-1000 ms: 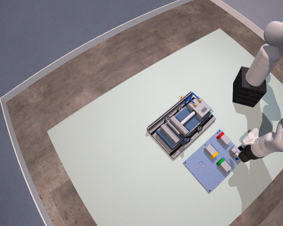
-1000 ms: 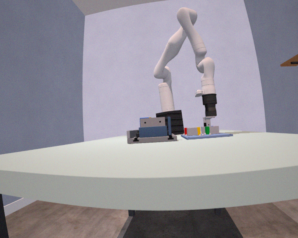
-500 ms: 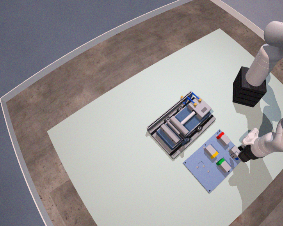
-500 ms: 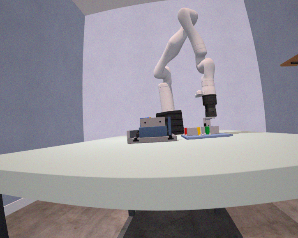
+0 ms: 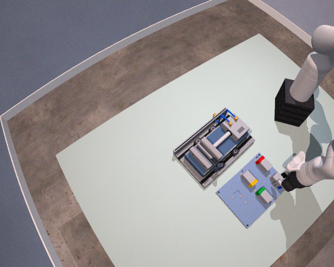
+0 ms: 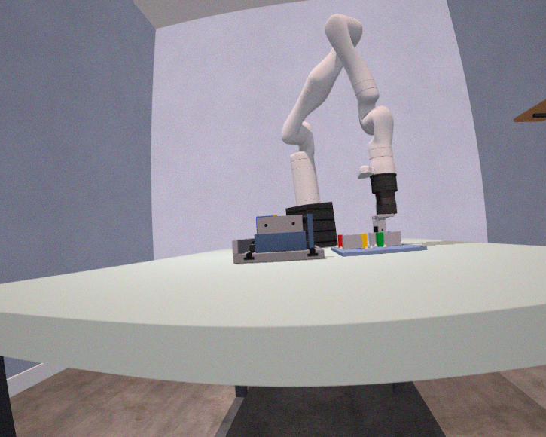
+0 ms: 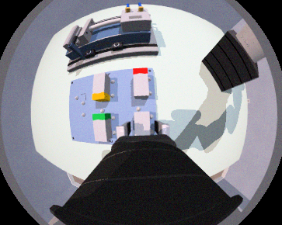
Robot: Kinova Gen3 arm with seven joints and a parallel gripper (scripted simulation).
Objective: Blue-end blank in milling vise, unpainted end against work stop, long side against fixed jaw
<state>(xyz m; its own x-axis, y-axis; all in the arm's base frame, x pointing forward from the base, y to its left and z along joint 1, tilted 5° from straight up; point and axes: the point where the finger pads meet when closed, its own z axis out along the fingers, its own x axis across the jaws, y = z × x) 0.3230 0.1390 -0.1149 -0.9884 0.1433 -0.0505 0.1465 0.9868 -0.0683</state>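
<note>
The blank with the blue end (image 5: pixel 275 177) (image 7: pixel 141 122) lies on the blue plate (image 5: pixel 242 206) (image 6: pixel 353 252) (image 7: pixel 84 118) near its right edge. Its blue tip shows beside the wrist in the top view. My gripper (image 5: pixel 277 182) (image 6: pixel 375 226) (image 7: pixel 142 126) is open and low over this blank, with one finger on each long side; I cannot tell if they touch it. The milling vise (image 5: pixel 213 143) (image 6: pixel 278 239) (image 7: pixel 112 35) stands left of the plate. Its fixed jaw (image 5: pixel 201 158) is at the end away from the hoses (image 5: pixel 222 117). The gap between its jaws holds no blank.
On the plate also lie a red-ended blank (image 5: pixel 263 163) (image 7: pixel 141 81), a yellow-ended blank (image 5: pixel 249 178) (image 7: pixel 100 87) and a green-ended blank (image 5: pixel 264 194) (image 7: pixel 102 125), each apart from the others. The arm's black base (image 5: pixel 293 106) (image 6: pixel 310 221) (image 7: pixel 231 61) stands behind the plate.
</note>
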